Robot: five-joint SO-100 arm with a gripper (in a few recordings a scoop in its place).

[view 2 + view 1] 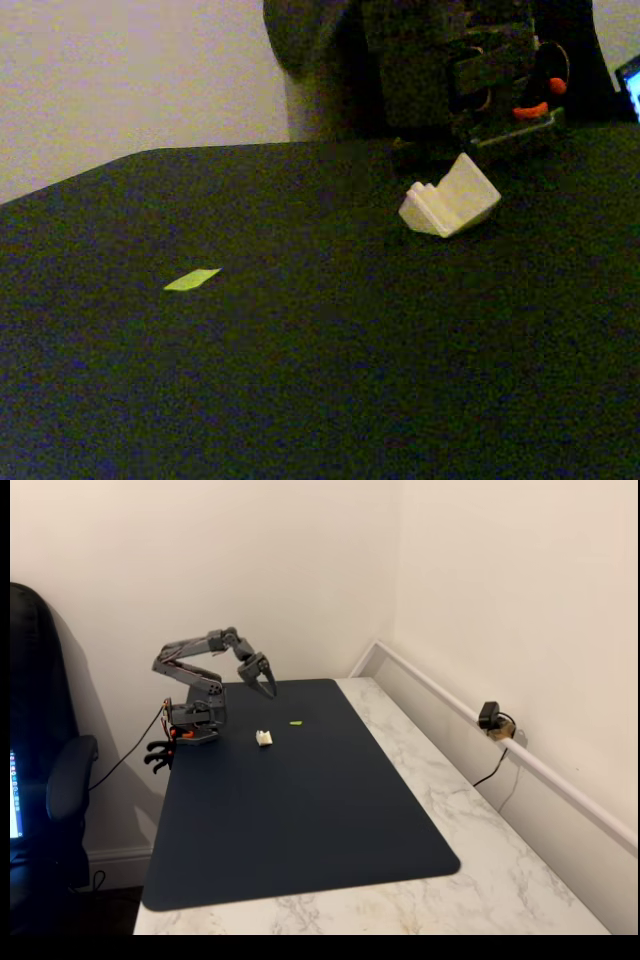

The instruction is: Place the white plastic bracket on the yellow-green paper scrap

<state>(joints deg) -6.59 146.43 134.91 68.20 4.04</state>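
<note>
White plastic bracket lying loose on the dark blue mat, apart from the yellow-green paper scrap.

Bracket sits near the arm's base, with the scrap to its right in that fixed view. The gripper hangs above the mat behind both, fingers spread and empty.

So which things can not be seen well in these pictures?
- White plastic bracket: too small in the wide fixed view for its ridges to show.
- Yellow-green paper scrap: a mere speck there.
- Claw: small and distant; its opening is unclear.
- Arm base: dark, cut off by the close fixed view's top edge.
</note>
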